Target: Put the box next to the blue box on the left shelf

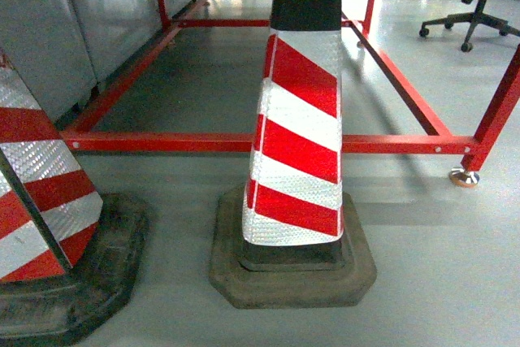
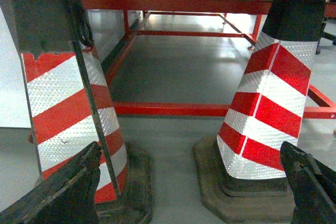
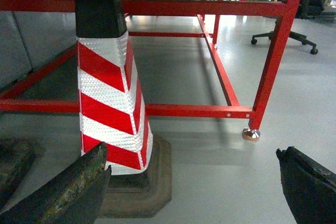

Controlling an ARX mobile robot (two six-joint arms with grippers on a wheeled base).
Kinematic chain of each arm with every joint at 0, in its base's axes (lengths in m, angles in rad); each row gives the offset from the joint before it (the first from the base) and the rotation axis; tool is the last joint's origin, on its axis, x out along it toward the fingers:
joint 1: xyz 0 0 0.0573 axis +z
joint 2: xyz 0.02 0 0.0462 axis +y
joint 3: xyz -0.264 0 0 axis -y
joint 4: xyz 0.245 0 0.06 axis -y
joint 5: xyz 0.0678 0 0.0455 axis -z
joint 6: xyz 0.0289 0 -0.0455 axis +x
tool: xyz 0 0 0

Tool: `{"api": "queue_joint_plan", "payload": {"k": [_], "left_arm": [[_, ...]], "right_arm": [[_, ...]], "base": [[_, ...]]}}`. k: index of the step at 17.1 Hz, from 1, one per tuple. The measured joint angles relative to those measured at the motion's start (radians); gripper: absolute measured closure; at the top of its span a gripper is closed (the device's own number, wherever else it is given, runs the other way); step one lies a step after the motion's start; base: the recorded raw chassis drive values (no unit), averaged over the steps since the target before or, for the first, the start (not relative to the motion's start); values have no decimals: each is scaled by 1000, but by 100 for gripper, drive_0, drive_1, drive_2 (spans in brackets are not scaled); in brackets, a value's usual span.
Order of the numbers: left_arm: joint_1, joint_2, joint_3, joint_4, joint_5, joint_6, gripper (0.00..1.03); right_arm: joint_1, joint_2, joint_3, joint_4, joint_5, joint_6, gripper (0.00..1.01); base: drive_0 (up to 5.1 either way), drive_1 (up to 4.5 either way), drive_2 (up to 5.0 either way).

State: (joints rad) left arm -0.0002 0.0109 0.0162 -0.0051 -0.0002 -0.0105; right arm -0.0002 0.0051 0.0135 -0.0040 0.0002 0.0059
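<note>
Neither the box, the blue box nor the left shelf shows in any view. My left gripper (image 2: 191,169) is open, its dark fingertips (image 2: 79,174) spread wide low over the grey floor between two traffic cones, holding nothing. My right gripper (image 3: 191,169) is open too, with one fingertip (image 3: 86,174) beside a cone's base and bare floor between the two. Neither gripper appears in the head view.
A red-and-white striped cone (image 1: 299,127) on a dark rubber base stands straight ahead, a second cone (image 1: 36,193) at the left. Behind them runs a red steel frame (image 1: 244,142) with a foot (image 1: 464,176) at the right. Grey panels (image 1: 57,30) line the left; an office chair (image 1: 471,22) stands far right.
</note>
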Motion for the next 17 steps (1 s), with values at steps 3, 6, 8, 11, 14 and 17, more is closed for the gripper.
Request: {"api": "queue_joint_plan", "payload": {"k": [3,6,8,11,14,17], "left_arm": [[0,0,0,0,0,0,5],[0,0,0,0,0,0,5],[0,0,0,0,0,0,5],[0,0,0,0,0,0,5],[0,0,0,0,0,0,5],[0,0,0,-2,0,0,5]], "right_arm": [[0,0,0,0,0,0,3],[0,0,0,0,0,0,3],[0,0,0,0,0,0,3],[0,0,0,0,0,0,3],[0,0,0,0,0,0,3],[0,0,0,-2,0,0,3]], "base": [[0,0,0],[0,0,0],[0,0,0],[0,0,0],[0,0,0],[0,0,0]]}}
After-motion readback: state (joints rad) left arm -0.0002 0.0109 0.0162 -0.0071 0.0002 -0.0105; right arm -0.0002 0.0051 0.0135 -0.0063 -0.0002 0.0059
